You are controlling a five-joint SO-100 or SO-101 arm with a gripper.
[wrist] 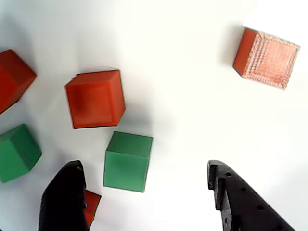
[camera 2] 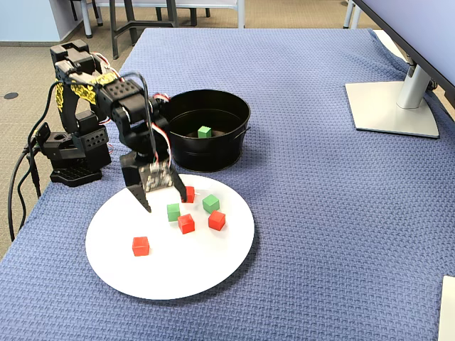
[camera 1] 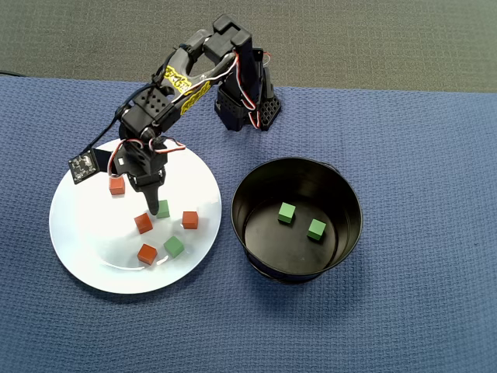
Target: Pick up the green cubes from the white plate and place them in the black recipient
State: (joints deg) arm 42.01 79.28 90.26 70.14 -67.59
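Seen from overhead, a black arm (camera 1: 194, 70) reaches from the top centre of the frame down over a white plate (camera 1: 85, 256) at lower left. Its gripper (camera 1: 158, 203) hangs low above the plate with its jaws spread.

In the wrist view, one green cube (wrist: 127, 162) sits between the two dark fingers (wrist: 65, 199), closer to the left one, near the bottom of the frame; it touches neither. A second green cube (wrist: 17, 153) lies at the left edge. Orange-red cubes (wrist: 95, 98) sit around them, one in the upper right corner, one at upper left, one partly hidden behind the left finger.

Overhead, the plate holds two green cubes, one (camera 1: 163, 208) just beside the gripper tip and one (camera 1: 174, 246) lower down, with four orange-red cubes scattered near them.

The black pot (camera 1: 256, 186) stands right of the plate, just beside it. Two more green cubes (camera 1: 286, 213) lie apart on its bottom.

Everything rests on a blue cloth (camera 1: 419, 140).
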